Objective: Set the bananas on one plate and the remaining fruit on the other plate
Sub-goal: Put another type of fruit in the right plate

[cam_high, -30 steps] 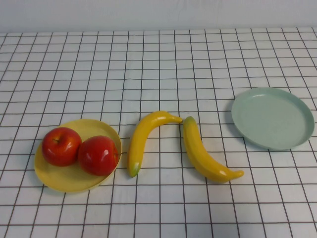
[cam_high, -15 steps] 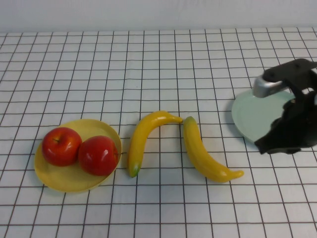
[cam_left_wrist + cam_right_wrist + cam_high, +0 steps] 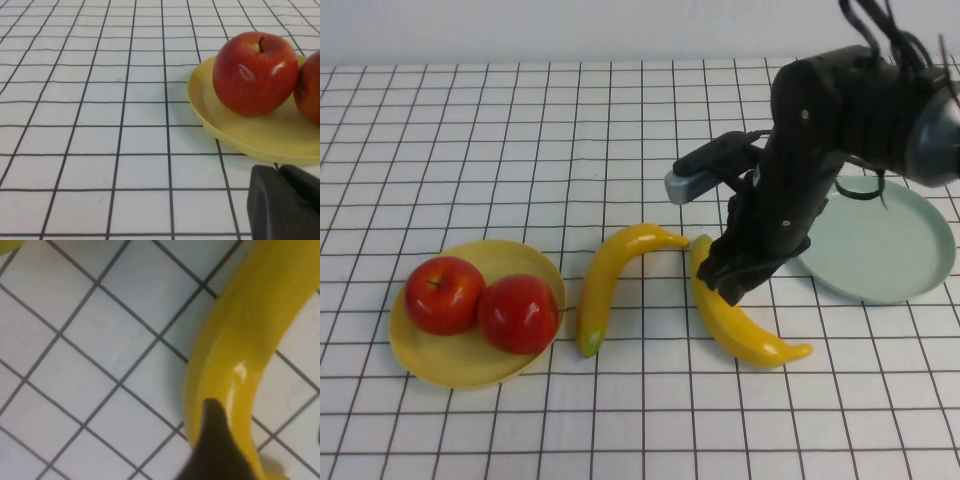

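Two yellow bananas lie mid-table: the left one (image 3: 605, 280) has a greenish tip, and the right one (image 3: 752, 338) lies beside it. My right gripper (image 3: 725, 285) is down over the right banana's upper half. In the right wrist view it (image 3: 267, 437) is open, with one dark finger (image 3: 215, 445) above the banana (image 3: 240, 340). Two red apples (image 3: 443, 293) (image 3: 518, 312) sit on the yellow plate (image 3: 470, 365). The green-blue plate (image 3: 895, 250) is empty at the right. My left gripper (image 3: 277, 170) is shut and empty, low beside the yellow plate (image 3: 235, 135).
A white cloth with a black grid covers the table. The right arm's bulk reaches in from the upper right, over the green-blue plate's left rim. The left arm is out of the high view.
The right arm has swung in from the right edge, past the green-blue plate, and come down over the right banana. Fruit and plates have not moved.
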You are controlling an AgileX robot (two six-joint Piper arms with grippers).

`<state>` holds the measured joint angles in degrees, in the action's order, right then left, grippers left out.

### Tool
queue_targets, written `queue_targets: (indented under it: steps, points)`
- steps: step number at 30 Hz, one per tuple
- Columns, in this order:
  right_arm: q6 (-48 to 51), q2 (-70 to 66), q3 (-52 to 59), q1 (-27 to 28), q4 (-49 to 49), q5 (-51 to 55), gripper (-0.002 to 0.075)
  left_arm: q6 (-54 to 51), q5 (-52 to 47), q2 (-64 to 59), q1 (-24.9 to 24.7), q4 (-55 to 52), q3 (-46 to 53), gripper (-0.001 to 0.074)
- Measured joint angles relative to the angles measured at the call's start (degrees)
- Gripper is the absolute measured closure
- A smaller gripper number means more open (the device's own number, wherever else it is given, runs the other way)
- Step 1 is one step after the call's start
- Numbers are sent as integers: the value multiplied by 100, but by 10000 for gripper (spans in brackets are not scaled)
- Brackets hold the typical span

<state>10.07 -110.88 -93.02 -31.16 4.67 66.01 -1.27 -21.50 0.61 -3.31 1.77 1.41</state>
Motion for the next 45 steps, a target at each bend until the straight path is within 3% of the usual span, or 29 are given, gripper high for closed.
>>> queue_targets:
  steps: [2,4,8,15,18,21,31,45]
  points:
    - [27,-272,-204,-52,34,36,283,0,0,0,0,0,0,738]
    - [26,-494,-346,-127,34,60,174,0,0,0,0,0,0,738]
    - [38,-773,-577,-266,34,64,103,0,0,0,0,0,0,739]
    - [38,-1011,-697,-334,-247,30,189,0,0,0,0,0,0,739]
    - [38,-1130,-697,-334,-365,17,272,0,0,0,0,0,0,739]
    - [38,-1162,-697,-334,-467,30,407,0,0,0,0,0,0,739]
    - [-261,-770,-886,-129,-408,270,407,0,0,0,0,0,0,738]
    - [-1134,34,-229,1565,-800,137,407,0,0,0,0,0,0,739]
